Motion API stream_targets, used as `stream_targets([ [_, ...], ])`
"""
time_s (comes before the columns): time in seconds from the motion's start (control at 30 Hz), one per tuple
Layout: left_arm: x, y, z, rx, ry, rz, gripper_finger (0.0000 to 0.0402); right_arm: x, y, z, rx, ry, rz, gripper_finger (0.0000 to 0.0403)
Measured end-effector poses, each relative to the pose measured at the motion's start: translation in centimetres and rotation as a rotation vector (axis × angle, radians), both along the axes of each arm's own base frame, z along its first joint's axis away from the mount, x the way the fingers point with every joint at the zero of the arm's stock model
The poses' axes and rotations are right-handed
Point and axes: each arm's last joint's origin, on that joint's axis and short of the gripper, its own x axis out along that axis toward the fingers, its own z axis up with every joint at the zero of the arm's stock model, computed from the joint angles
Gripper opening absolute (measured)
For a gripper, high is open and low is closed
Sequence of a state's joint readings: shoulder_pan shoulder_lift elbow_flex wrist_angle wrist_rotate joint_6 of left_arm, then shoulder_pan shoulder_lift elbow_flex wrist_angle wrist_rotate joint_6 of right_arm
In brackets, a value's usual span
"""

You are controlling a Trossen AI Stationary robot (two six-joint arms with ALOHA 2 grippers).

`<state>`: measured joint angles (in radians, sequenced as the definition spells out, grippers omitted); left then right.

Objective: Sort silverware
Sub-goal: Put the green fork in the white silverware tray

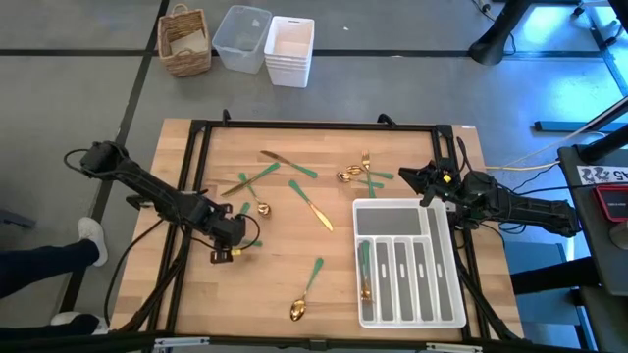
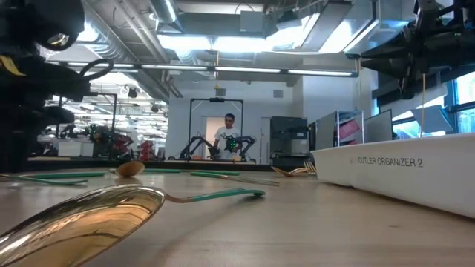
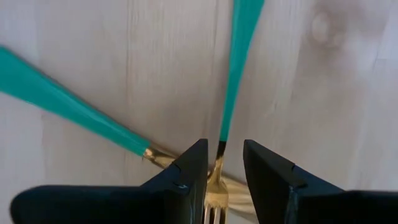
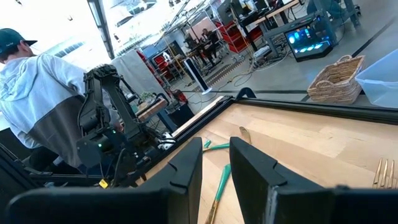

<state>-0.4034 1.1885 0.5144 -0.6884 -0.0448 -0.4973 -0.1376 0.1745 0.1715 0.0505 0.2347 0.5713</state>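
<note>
Green-handled gold silverware lies scattered on the wooden table: crossed pieces (image 1: 253, 179), a knife (image 1: 314, 207), a cluster (image 1: 359, 175) and a spoon (image 1: 306, 292), whose bowl (image 2: 82, 222) fills the low view. One piece (image 1: 365, 270) lies in the white tray (image 1: 442, 294). My left gripper (image 1: 235, 235) is down at the table, open, its fingers on either side of a fork's gold neck (image 3: 217, 165); the fork's green handle (image 3: 239, 56) points away from the gripper. My right gripper (image 1: 424, 178) hovers open and empty above the tray's far edge. My left gripper straddles the fork's neck (image 3: 217, 168), just behind the tines, coming from above with the fingers across the fork. One finger (image 3: 189, 171) stands right against the neck; I cannot tell whether it touches. The fork lies across the gold end of a second piece.
A second green-handled piece (image 3: 68, 102) crosses under the fork's neck, its gold end running under my left fingers. A wicker basket (image 1: 186, 41), a clear bin (image 1: 242, 37) and a white bin (image 1: 290, 49) stand beyond the far edge. A person (image 4: 37, 93) stands by the left side.
</note>
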Motion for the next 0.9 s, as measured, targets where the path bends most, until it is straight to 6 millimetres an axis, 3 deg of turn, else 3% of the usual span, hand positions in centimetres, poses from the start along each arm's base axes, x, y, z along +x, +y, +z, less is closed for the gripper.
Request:
stream_targets([
  [0.47, -0.7, 0.3, -1.5, 0.019, 0.028, 0.021, 0.0093, 0.0, 0.0, 0.0, 0.000, 0.000, 0.000, 0.0083],
  [0.73, -0.7, 0.3, -1.5, 0.009, 0.023, 0.076, 0.0012, 0.0, 0.0, 0.0, 0.000, 0.000, 0.000, 0.0083],
  [0.9, -0.6, 0.3, -1.5, -0.013, 0.016, 0.156, 0.0013, 0.0, 0.0, 0.0, 0.000, 0.000, 0.000, 0.0083],
])
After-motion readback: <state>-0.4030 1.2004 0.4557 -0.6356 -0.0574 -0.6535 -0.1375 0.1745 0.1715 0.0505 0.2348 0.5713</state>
